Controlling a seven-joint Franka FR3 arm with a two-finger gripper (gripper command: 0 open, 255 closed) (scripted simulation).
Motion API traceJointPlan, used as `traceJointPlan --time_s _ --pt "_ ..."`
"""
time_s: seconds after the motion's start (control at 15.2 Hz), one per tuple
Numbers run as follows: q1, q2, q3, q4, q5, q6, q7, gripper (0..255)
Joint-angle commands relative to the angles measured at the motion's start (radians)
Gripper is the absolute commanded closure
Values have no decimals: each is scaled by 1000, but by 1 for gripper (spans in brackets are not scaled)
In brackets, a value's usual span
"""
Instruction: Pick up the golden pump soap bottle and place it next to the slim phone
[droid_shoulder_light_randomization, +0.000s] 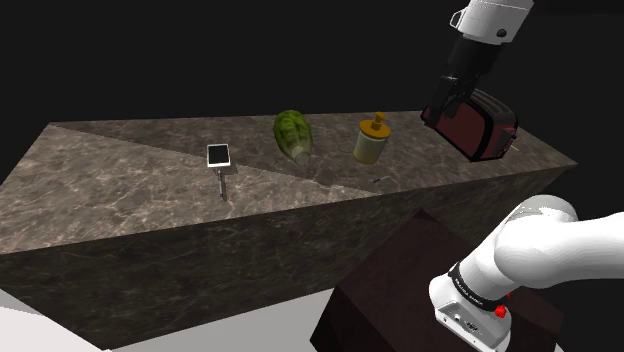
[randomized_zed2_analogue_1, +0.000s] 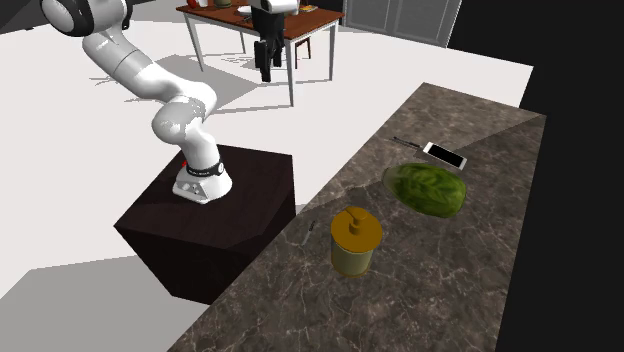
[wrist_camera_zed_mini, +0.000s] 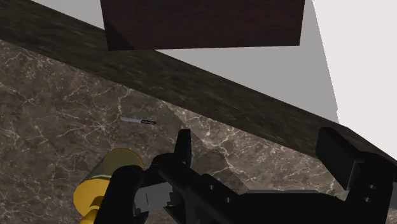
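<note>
Well up over the dark veined counter (droid_shoulder_light_randomization: 120, 190), hanging with the gripper (droid_shoulder_light_randomization: 440, 108) spread wide and clasping nothing, just in front of a dark red toaster (droid_shoulder_light_randomization: 490, 130) in the shoulder view. Looking down past the black fingers (wrist_camera_zed_mini: 184, 149) onto the golden pump soap bottle (wrist_camera_zed_mini: 108, 181), apart from it. Standing upright on the counter, long axis vertical, pump head on top; hard to tell which way the spout turns. Lying flat well apart from it, the slim phone (droid_shoulder_light_randomization: 219, 155), with a green melon-like thing (droid_shoulder_light_randomization: 292, 135) between the two. Near the bottle, a small thin utensil (wrist_camera_zed_mini: 139, 120).
</note>
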Motion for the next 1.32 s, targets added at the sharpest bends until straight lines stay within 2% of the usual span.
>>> traceJointPlan --time_s 0.0,0.59,1.25 --pt "0 0 0 0 0 0 0 0" --pt "-49 216 -110 7 -76 207 -116 0" --pt "-91 525 -221 133 -100 392 -238 0"
